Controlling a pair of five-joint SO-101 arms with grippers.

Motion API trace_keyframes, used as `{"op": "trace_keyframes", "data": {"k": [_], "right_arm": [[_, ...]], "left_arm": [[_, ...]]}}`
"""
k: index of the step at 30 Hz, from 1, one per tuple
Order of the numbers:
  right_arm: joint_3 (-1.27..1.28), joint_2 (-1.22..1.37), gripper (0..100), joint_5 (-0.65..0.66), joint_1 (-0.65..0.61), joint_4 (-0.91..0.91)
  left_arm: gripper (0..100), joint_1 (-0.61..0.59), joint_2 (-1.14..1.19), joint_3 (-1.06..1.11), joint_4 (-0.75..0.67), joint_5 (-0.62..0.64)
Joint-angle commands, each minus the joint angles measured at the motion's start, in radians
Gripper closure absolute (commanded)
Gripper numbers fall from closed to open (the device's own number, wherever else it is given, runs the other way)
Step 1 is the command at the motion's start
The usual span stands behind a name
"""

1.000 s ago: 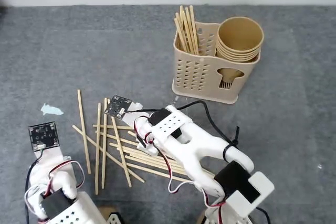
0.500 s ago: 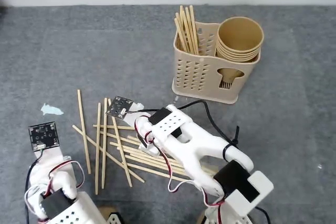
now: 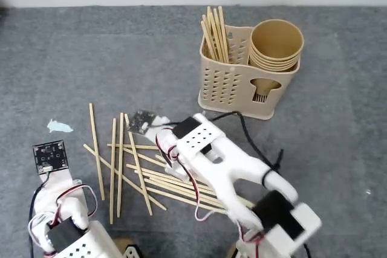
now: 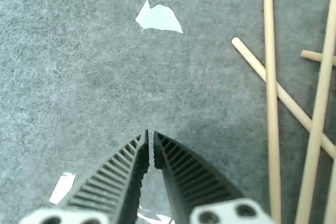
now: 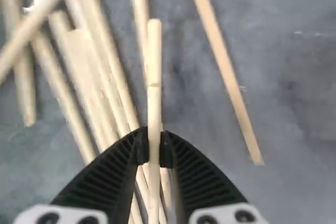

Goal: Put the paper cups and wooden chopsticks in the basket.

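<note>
I judged the step in hand to be the pick of one more stick: my right end effector (image 5: 153, 148) was clamped on a single wooden chopstick (image 5: 154, 66), gripped near one end, over the loose chopsticks (image 3: 130, 167) scattered on the grey worktop (image 3: 91, 58); my left end effector (image 4: 149, 148) had its jaws almost together with nothing between them, above bare worktop near a white paper scrap (image 4: 158, 17). The basket (image 3: 230, 86) stood well apart from the pile, with nested paper cups (image 3: 277, 43) in one compartment and standing chopsticks (image 3: 214, 31) in the other. The next move, as I read it, called for a clean lift, a carry across to the basket, and tipping the stick upright over the chopstick compartment rather than the cups. I could not tell whether the gripped stick had cleared the others; its near end was cut off behind the jaws; in the high view the right arm (image 3: 224, 167) covered part of the pile, so the number left was uncertain.
</note>
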Motion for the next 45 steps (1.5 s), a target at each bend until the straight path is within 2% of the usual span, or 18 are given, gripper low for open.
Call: {"op": "trace_keyframes", "data": {"k": [1,10,20,33,37,42,45], "right_arm": [[-0.118,-0.139,99.1,0.011,0.012,0.113],[-0.328,-0.371,99.1,0.005,0.018,0.292],[-0.620,-0.562,99.1,-0.028,0.163,0.266],[-0.629,-0.628,99.1,-0.275,0.380,-0.357],[-0.483,-0.631,99.1,-0.290,0.430,-0.624],[-0.199,-0.630,99.1,-0.288,0.490,-1.053],[-0.048,-0.630,99.1,-0.287,0.496,-1.224]], "left_arm": [[98,0.000,-0.015,-0.005,-0.021,0.008],[98,0.000,-0.015,-0.005,-0.021,0.008],[98,0.000,-0.015,-0.005,-0.021,0.008],[98,0.000,-0.015,-0.005,-0.021,0.008],[98,0.000,-0.015,-0.005,-0.021,0.008],[98,0.000,-0.015,-0.005,-0.021,0.008],[98,0.000,-0.015,-0.005,-0.021,0.008]]}}
